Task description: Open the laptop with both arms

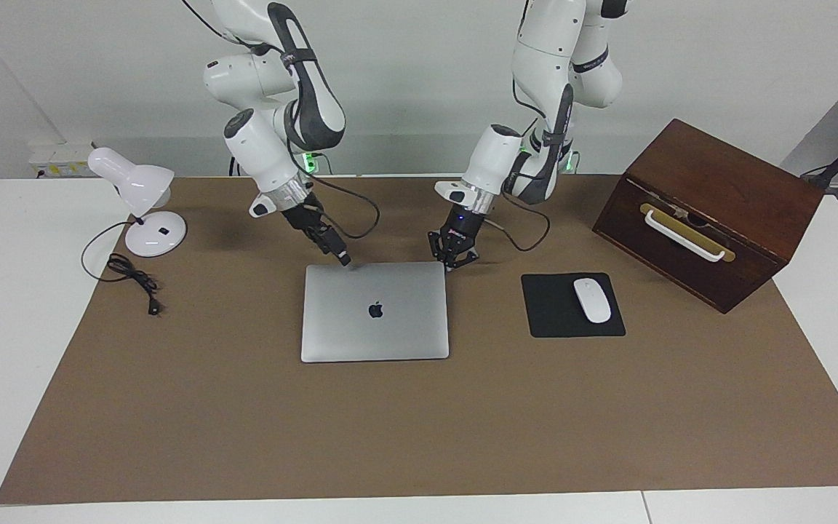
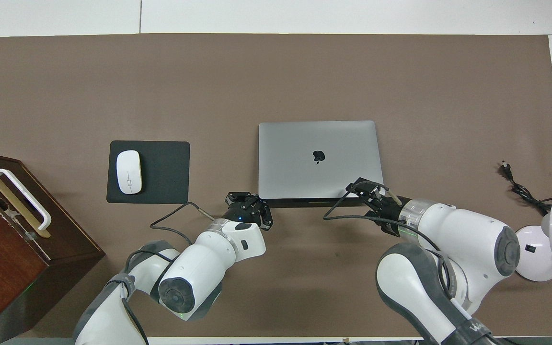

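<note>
The silver-grey laptop [image 1: 375, 313] lies closed and flat on the brown mat, its apple logo up and its edge toward the robots showing as a dark band [image 2: 304, 202]. My left gripper [image 1: 450, 266] is shut, fingertips together and links splayed, low at the laptop's corner nearest the robots toward the left arm's end [image 2: 258, 205]. My right gripper [image 1: 345, 259] points down at the same edge, near the corner toward the right arm's end [image 2: 355, 186]. Whether either one touches the laptop does not show.
A black mouse pad [image 1: 553, 313] with a white mouse [image 1: 592, 300] lies beside the laptop toward the left arm's end. A dark wooden box [image 1: 710, 211] with a white handle stands past it. A white desk lamp [image 1: 142, 196] and its cord [image 1: 132, 280] sit toward the right arm's end.
</note>
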Tool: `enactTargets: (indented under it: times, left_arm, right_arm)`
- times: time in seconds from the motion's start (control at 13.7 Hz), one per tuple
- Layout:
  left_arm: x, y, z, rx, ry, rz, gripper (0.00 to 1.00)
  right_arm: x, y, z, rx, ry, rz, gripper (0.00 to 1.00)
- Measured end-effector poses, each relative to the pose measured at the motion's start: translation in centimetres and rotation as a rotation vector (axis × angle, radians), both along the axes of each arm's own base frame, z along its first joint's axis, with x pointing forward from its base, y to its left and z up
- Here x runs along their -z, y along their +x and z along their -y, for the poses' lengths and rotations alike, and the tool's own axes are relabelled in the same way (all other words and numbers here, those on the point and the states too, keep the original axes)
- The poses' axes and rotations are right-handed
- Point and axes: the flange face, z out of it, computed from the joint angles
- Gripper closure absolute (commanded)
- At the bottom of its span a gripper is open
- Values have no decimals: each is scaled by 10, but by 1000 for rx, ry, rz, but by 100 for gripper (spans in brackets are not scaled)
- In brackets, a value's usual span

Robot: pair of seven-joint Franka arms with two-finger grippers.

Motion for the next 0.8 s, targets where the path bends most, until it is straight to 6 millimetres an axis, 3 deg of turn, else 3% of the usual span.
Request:
enactTargets:
  times: [0.44,0.8]
  left_arm:
    - [5,3,3,0,4,-3,100]
    - [5,3,3,0,4,-3,100]
  right_arm:
    - [-1,9,1,92,46,-8,0]
    - [18,17,4,138,20,-13,0]
